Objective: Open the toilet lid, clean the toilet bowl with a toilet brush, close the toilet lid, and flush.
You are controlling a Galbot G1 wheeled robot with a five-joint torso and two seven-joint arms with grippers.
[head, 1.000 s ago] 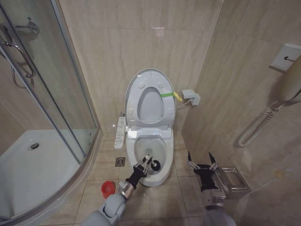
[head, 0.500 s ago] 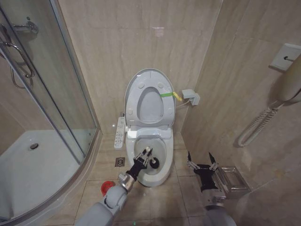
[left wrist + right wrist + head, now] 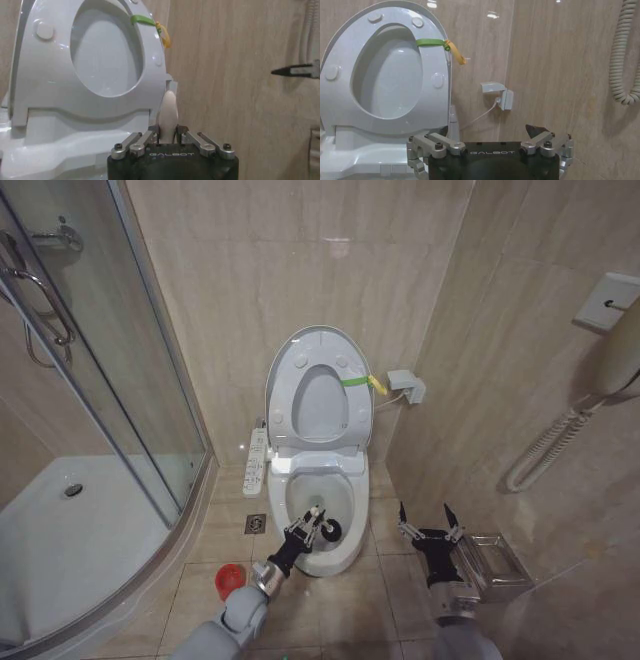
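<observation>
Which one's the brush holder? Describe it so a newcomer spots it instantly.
Start at the white toilet bowl against the back wall. On the tiled floor beside its front, on the shower side, just past the left arm, stands the brush holder. It is a small round red cup, the only red thing among beige tiles and white fixtures.
</observation>
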